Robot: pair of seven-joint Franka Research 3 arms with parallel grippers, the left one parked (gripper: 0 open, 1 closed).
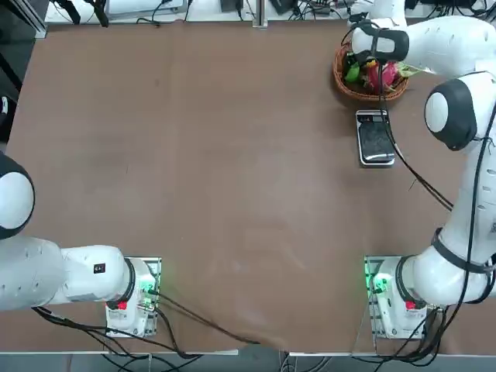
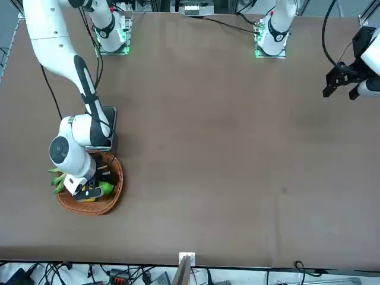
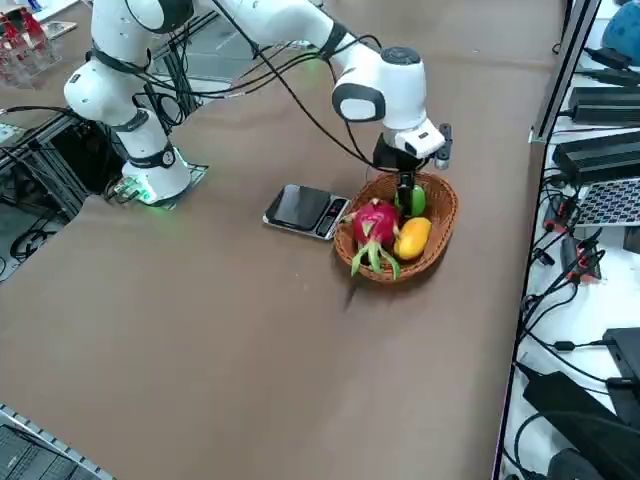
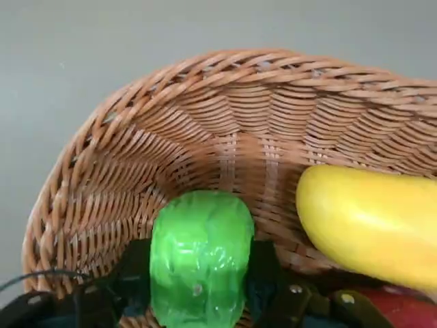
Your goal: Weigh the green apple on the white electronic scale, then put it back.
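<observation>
the wrist view shows the grip: the right gripper (image 4: 199, 277) is closed on the apple (image 4: 201, 260), one finger against each side of the bright green fruit, its fingers parted only by the apple's width. from overhead, the arm (image 1: 457, 46) covers the gripper, and a bit of green shows at the edge of the basket (image 1: 341, 80).
the side view gives the whole layout: a round, brown wicker basket with the apple within its rim, a yellow fruit (image 3: 412, 239) near it, and a pink dragon fruit (image 3: 374, 222) with green tips. the wrist view shows the basket's woven inner wall and the smooth yellow skin, but only a piece of the red-pink fruit. just beside the basket, on the brown table (image 3: 230, 330), lies the scale (image 3: 306, 211), its dark platform bare.
</observation>
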